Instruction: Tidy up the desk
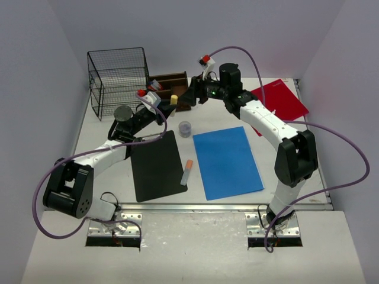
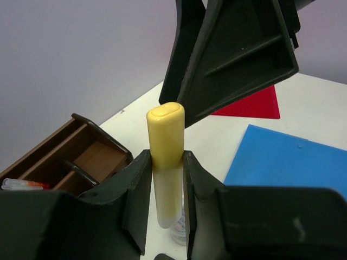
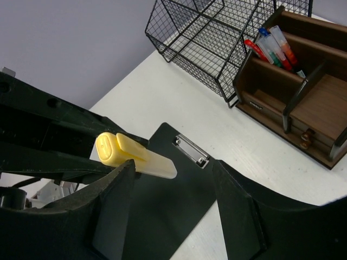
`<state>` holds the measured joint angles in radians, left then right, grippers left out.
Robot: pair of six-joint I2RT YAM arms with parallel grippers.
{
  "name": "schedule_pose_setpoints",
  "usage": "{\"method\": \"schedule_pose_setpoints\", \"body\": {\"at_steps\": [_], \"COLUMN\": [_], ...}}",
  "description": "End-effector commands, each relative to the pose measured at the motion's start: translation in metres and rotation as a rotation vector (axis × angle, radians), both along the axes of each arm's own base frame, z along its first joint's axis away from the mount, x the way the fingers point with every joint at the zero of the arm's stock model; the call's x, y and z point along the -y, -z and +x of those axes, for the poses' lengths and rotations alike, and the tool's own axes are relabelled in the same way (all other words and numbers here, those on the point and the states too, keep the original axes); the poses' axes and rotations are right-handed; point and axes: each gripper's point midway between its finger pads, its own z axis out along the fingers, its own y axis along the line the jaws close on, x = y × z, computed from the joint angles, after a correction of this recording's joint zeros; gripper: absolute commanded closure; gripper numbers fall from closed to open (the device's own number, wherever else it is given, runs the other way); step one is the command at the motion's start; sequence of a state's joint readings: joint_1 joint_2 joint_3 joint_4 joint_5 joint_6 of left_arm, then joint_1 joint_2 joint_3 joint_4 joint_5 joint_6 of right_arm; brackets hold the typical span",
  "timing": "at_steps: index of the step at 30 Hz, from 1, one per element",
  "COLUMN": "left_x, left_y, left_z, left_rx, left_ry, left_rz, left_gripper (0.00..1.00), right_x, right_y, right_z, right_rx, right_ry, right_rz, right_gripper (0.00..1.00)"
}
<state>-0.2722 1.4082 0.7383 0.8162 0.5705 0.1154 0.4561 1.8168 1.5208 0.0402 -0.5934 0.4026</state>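
Note:
My left gripper [image 2: 166,173] is shut on a yellow highlighter [image 2: 165,141] and holds it upright above the white desk [image 1: 106,127], cap end up. From above, the highlighter [image 1: 173,99] hangs just in front of the wooden organizer [image 1: 169,80]. The right gripper [image 3: 173,168] is open and faces it, its jaws spread wider than the pen. The highlighter [image 3: 133,154] is still a little short of the tips of its fingers, and touches neither. One right finger [image 2: 233,54] looms just behind the cap.
A wire basket [image 1: 118,80] stands at the back left beside the organizer, which holds several pens [image 3: 271,46]. A black clipboard [image 1: 157,165], an orange-capped marker [image 1: 187,171], a small clear jar [image 1: 185,128], a blue folder [image 1: 228,163] and a red folder [image 1: 284,100] lie on the desk.

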Motion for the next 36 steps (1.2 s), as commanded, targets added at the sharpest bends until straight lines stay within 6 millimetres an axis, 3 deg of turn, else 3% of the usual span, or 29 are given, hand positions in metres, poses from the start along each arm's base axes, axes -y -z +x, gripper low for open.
{"method": "schedule_pose_setpoints", "body": {"at_steps": [1,6,12,18,25,36], "left_x": [0.004,0.0,-0.002,-0.002,0.003,0.006], "left_y": [-0.022,-0.019,-0.016,-0.016,-0.014,-0.016], "left_z": [-0.013,-0.014,-0.011,-0.011,-0.016,-0.018], "left_rx": [0.088,0.082,0.068,0.053,0.048,0.036], "left_ry": [0.041,0.025,0.012,0.014,0.057,0.079], "left_rz": [-0.003,-0.001,-0.003,-0.009,0.005,0.005], "left_gripper": [1.0,1.0,1.0,1.0,1.0,1.0], "right_x": [-0.01,-0.007,-0.003,0.001,-0.01,-0.031], "right_y": [-0.028,-0.03,-0.04,-0.037,-0.044,-0.027], "right_z": [-0.005,-0.01,-0.031,-0.045,-0.044,-0.033], "right_rx": [0.057,0.075,0.1,0.106,0.117,0.111], "right_ry": [-0.045,-0.057,-0.114,-0.15,-0.177,-0.176], "right_rz": [0.05,0.035,0.045,0.032,0.051,0.025], "right_gripper": [0.4,0.4,0.41,0.43,0.46,0.49]}}
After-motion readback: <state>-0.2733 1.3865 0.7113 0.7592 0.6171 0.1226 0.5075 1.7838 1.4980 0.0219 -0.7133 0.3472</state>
